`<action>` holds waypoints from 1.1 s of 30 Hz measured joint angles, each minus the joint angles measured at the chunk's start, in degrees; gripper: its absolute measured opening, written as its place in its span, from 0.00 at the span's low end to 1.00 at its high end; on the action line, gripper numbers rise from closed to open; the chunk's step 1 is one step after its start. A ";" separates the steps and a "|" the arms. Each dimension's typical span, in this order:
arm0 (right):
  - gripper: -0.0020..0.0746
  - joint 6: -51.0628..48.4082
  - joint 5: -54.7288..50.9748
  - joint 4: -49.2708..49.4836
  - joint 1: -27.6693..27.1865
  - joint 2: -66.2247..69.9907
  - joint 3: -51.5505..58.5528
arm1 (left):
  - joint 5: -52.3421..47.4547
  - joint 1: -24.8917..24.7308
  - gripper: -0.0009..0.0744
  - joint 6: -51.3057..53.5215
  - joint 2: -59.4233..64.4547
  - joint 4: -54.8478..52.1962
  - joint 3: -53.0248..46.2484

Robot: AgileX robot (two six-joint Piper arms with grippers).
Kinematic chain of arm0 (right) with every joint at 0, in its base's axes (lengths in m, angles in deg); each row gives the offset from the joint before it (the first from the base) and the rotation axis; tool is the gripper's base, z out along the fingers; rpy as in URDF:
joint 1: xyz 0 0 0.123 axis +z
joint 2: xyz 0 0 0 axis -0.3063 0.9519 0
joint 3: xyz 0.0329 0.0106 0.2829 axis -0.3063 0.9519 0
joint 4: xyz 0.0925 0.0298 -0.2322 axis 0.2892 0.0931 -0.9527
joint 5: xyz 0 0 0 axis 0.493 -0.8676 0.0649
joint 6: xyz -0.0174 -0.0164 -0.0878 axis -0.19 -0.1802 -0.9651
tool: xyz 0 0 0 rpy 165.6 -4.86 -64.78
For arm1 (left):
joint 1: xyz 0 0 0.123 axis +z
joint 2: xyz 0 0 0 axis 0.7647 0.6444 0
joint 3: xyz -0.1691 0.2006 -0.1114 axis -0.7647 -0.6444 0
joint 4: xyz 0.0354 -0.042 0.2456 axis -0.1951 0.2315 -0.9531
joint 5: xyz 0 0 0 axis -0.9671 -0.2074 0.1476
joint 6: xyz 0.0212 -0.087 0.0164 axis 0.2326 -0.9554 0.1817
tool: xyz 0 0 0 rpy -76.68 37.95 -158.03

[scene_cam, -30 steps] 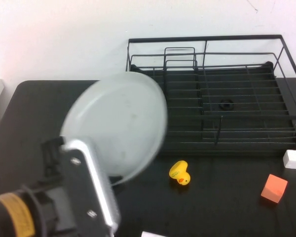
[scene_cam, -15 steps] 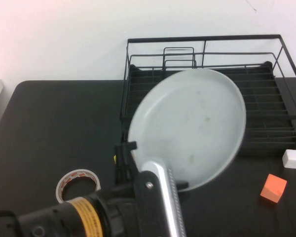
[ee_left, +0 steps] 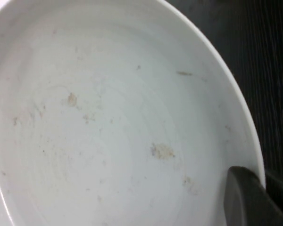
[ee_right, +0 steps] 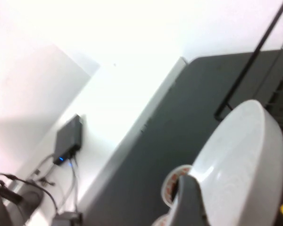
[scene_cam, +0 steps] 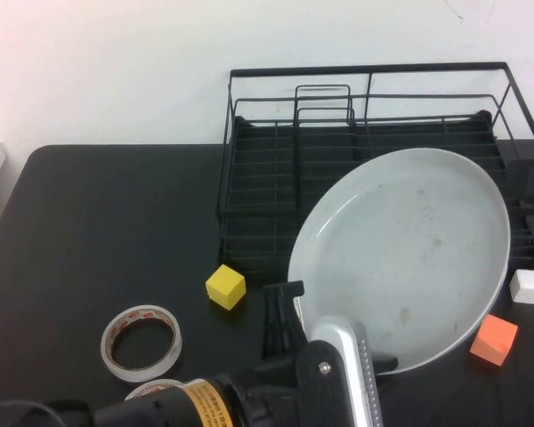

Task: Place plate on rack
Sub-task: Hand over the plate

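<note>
The large pale grey-white plate (scene_cam: 409,253) is held tilted in the air in front of the right half of the black wire rack (scene_cam: 276,178), covering its front rail. My left gripper (scene_cam: 338,345) is shut on the plate's near rim, with the arm low in the high view. In the left wrist view the plate (ee_left: 108,122) fills the picture and one dark finger (ee_left: 247,197) lies over its rim. The right wrist view shows the plate (ee_right: 240,160) at a slant. A dark part of my right gripper (scene_cam: 529,182) shows at the right edge by the rack.
A yellow block (scene_cam: 225,286) sits in front of the rack's left corner. Two clear tape rings (scene_cam: 141,342) lie at the front left. A white block (scene_cam: 529,286) and an orange block (scene_cam: 494,338) sit at the right. The wall is behind the rack.
My left gripper has carried the plate rightward, from left of the rack to in front of its right half. The plate now hides the yellow duck and has uncovered the yellow block and tape rings.
</note>
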 joint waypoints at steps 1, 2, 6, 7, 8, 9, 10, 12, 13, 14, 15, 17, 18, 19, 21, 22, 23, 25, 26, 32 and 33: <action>0.63 0.00 0.12 -0.91 0.00 0.00 -0.04 | 0.12 0.00 0.02 0.00 0.14 0.00 0.00; 0.63 0.00 0.12 -1.61 0.00 0.00 -0.04 | 0.12 0.00 0.02 0.00 0.14 0.00 0.00; 0.63 0.13 0.34 -3.52 0.00 0.00 -0.04 | 0.69 0.00 0.02 0.00 0.39 0.00 0.00; 0.63 0.40 0.34 -3.65 0.00 0.10 -0.04 | 0.80 0.00 0.02 -0.10 0.62 0.00 0.00; 0.63 0.88 0.34 -3.74 0.00 0.24 -0.13 | 1.04 0.00 0.02 -0.10 1.00 0.00 0.00; 0.63 1.44 0.34 -4.05 0.00 0.50 -0.13 | 1.36 0.00 0.02 -0.10 1.39 0.00 0.00; 0.63 2.08 0.34 -4.80 0.00 0.98 -0.13 | 1.63 0.00 0.02 -0.10 1.73 0.00 0.00; 0.63 3.48 0.34 -6.65 0.00 1.57 -0.17 | 1.98 0.00 0.02 -0.10 2.60 0.00 0.00; 0.63 4.19 0.34 -7.78 0.00 1.82 -0.17 | 2.11 0.00 0.02 -0.10 2.89 0.00 0.00; 0.63 4.84 0.34 -8.72 0.00 2.11 -0.17 | 2.25 0.00 0.02 -0.10 3.17 0.00 0.00; 0.63 5.40 0.34 -9.88 0.00 2.23 -0.17 | 2.33 0.00 0.02 -0.10 3.45 -0.11 0.00; 0.63 6.11 0.34 -11.66 0.00 2.34 -0.17 | 3.20 0.00 0.02 -0.10 3.97 -0.11 0.00; 0.63 6.24 0.34 -12.32 0.00 2.34 -0.17 | 3.74 0.00 0.02 -0.10 4.24 -0.25 0.00; 0.63 6.47 0.34 -12.84 0.00 2.34 -0.17 | 4.38 0.00 0.02 -0.10 4.56 -0.46 0.00; 0.63 6.96 0.34 -13.11 0.00 2.55 -0.17 | 6.00 0.00 0.02 -0.10 5.37 -1.14 0.00; 0.63 7.36 0.13 -13.11 0.00 2.80 -0.27 | 6.71 0.00 0.02 -0.39 5.65 -1.56 0.00; 0.63 7.51 0.14 -13.11 0.00 2.94 -0.27 | 7.48 0.00 0.02 -0.83 6.09 -2.31 0.00; 0.63 7.60 0.14 -13.20 0.00 3.31 -0.27 | 8.36 -0.12 0.02 -1.58 7.06 -3.37 0.00; 0.63 7.63 0.14 -13.20 0.00 3.40 -0.27 | 8.66 -0.34 0.02 -1.94 7.41 -4.08 0.00; 0.58 9.77 -0.01 -17.89 0.00 3.40 -0.27 | 11.01 -3.19 0.02 -2.51 9.08 -5.51 0.00; 0.55 10.36 -0.12 -18.74 0.00 3.40 -0.27 | 11.62 -3.63 0.02 -2.51 9.22 -5.51 0.00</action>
